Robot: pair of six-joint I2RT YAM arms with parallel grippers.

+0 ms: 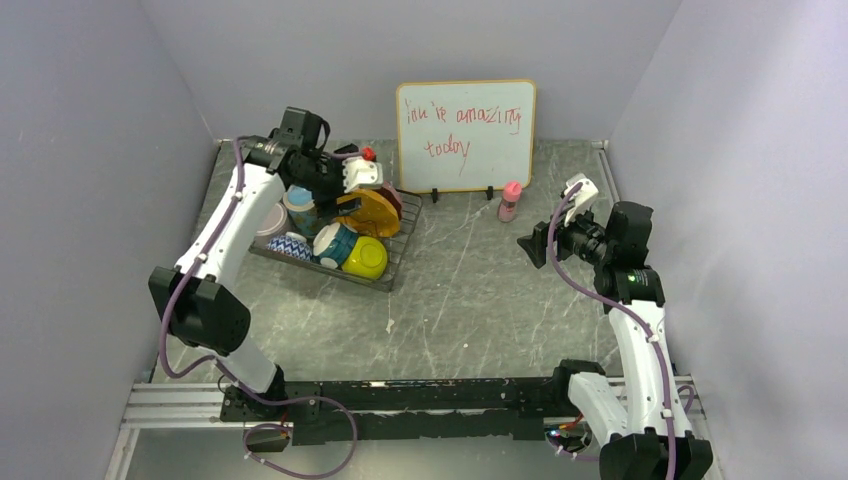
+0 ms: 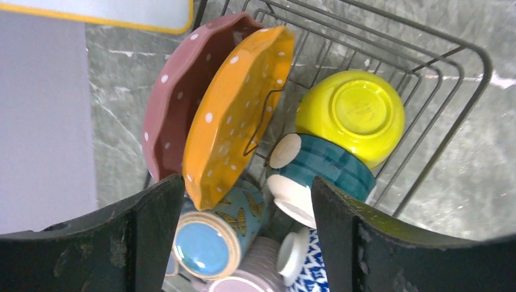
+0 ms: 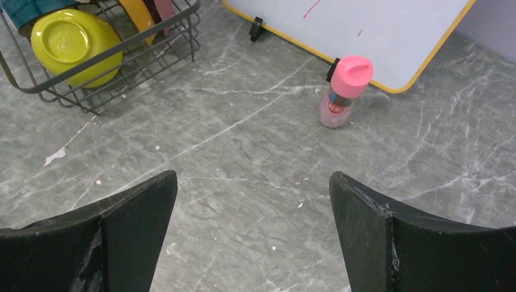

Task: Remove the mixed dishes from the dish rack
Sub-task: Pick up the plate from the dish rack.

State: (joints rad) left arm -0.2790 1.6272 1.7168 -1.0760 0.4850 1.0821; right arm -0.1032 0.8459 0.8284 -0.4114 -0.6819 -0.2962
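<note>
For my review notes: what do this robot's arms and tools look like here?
Both arms have white shells with black joint housings: the left arm and right arm. A thin purple cable loops along each. The left tool and right tool each carry two broad, matte black fingers with scuffed, whitish wear marks.
</note>
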